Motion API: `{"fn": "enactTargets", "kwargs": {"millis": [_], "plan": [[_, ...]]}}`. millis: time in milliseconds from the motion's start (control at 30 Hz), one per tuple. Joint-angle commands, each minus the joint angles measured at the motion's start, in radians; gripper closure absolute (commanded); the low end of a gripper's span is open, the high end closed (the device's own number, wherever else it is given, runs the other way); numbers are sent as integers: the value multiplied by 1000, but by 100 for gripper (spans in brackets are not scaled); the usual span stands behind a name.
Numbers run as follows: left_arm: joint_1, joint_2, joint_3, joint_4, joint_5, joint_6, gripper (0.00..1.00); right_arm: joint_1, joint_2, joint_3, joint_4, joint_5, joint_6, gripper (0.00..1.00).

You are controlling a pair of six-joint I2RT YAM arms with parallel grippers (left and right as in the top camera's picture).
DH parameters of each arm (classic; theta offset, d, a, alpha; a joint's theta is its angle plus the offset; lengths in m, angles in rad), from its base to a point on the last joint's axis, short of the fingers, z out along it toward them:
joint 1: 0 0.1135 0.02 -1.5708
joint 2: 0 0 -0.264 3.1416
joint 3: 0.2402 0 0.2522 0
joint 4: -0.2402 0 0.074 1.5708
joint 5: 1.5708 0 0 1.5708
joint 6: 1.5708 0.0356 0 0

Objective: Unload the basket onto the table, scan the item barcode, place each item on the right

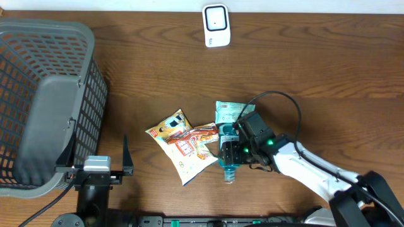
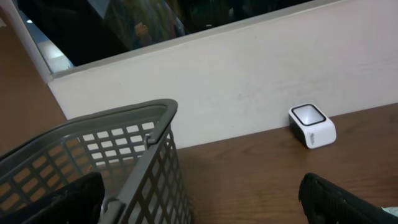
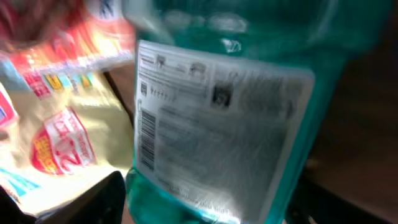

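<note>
A teal bottle (image 1: 229,169) lies on the table in front of the middle, cap toward the front edge. My right gripper (image 1: 230,153) sits over it, and in the right wrist view the bottle (image 3: 236,118) fills the gap between the jaws of the right gripper (image 3: 205,208), which are still closing on it. Its white label faces the camera, with a barcode (image 3: 146,134) down the label's left edge. The white scanner (image 1: 216,25) stands at the far edge and also shows in the left wrist view (image 2: 312,126). My left gripper (image 1: 101,165) is open at the front left, holding nothing.
A grey mesh basket (image 1: 38,94) fills the left side, close to the left gripper (image 2: 199,208); the basket's rim (image 2: 124,121) is right in front of it. Yellow-red snack packets (image 1: 180,146) lie just left of the bottle, and a green packet (image 1: 228,112) lies behind it.
</note>
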Motion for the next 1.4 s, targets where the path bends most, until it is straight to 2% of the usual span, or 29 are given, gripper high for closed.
{"fn": "enactTargets", "kwargs": {"millis": [0, 67, 133, 300, 433, 600, 700, 800, 900, 1033, 1200, 1367], "plan": [[-4, -3, 6, 2, 12, -16, 0, 4, 94, -56, -10, 20, -14, 36], [-4, -3, 6, 2, 13, -17, 0, 4, 93, -56, -10, 20, -29, 41], [-4, -4, 6, 2, 13, -17, 0, 4, 93, -56, -13, 21, -36, 53], [-4, -4, 6, 2, 12, -17, 0, 4, 93, -56, -13, 22, -63, 65], [-4, -3, 6, 2, 13, -16, 0, -7, 89, -50, -24, 22, -62, 83], [-4, -4, 6, 2, 12, -17, 0, -51, 27, 6, -160, 52, -80, 90], [-4, -3, 6, 2, 12, -17, 0, -56, -28, 52, -272, 169, -67, 91], [-4, -4, 6, 2, 12, -17, 0, -56, -79, 93, -387, 372, 19, 90], [-4, -4, 6, 2, 12, -17, 0, -56, -103, 96, -433, 470, 77, 89], [-4, -4, 6, 2, 12, -17, 0, -56, -97, 88, -439, 486, 130, 87], [-4, -4, 6, 2, 12, -17, 0, -56, -86, 88, -429, 486, 133, 69], [-4, -4, 6, 2, 12, -17, 0, -56, -86, 88, -410, 485, 121, 64]]}}
